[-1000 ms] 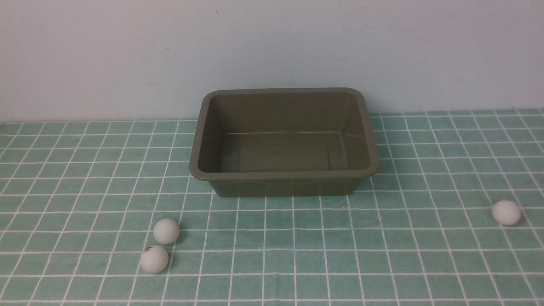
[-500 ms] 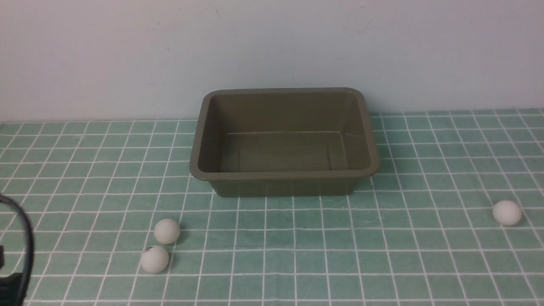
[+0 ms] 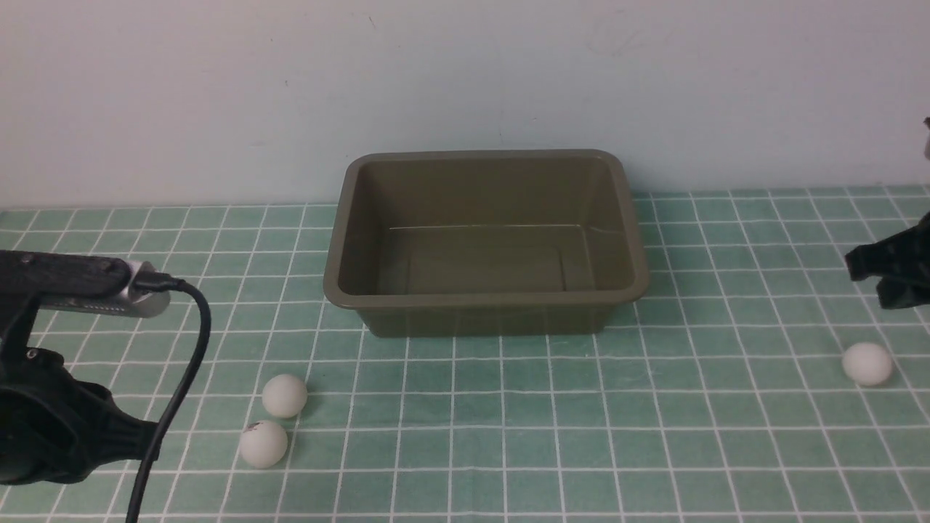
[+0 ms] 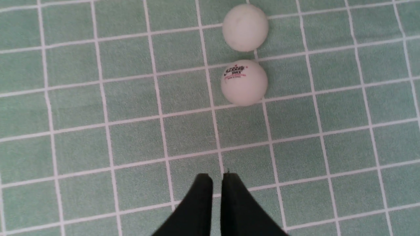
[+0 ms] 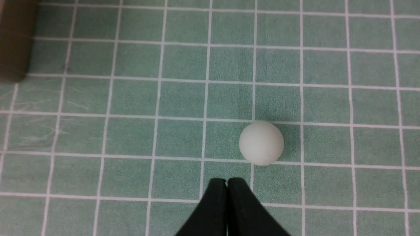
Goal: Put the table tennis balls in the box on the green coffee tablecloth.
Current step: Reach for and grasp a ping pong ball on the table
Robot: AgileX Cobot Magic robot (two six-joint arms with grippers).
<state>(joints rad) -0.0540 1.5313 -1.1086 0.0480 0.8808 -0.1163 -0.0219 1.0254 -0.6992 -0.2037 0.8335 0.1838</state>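
The olive-brown box [image 3: 485, 299] stands empty at the back middle of the green coffee tablecloth [image 3: 508, 421]. Two table tennis balls lie close together at the front left, a plain one [image 3: 284, 396] [image 4: 245, 28] and one with a dark printed mark [image 3: 263, 444] [image 4: 243, 82]. A third ball [image 3: 867, 363] [image 5: 261, 143] lies at the right. My left gripper [image 4: 217, 177] hovers shut and empty a short way from the marked ball. My right gripper [image 5: 226, 181] is shut and empty, just beside the third ball. A corner of the box [image 5: 14, 39] shows in the right wrist view.
A pale wall [image 3: 465, 73] rises directly behind the box. My left arm [image 3: 58, 428] fills the front left corner, with a black cable [image 3: 196, 341] looping down from its wrist camera. My right arm [image 3: 894, 272] reaches in at the right edge.
Both arms have come into the front view, the left from the lower left edge, the right from the right edge. The balls and the box have not moved.
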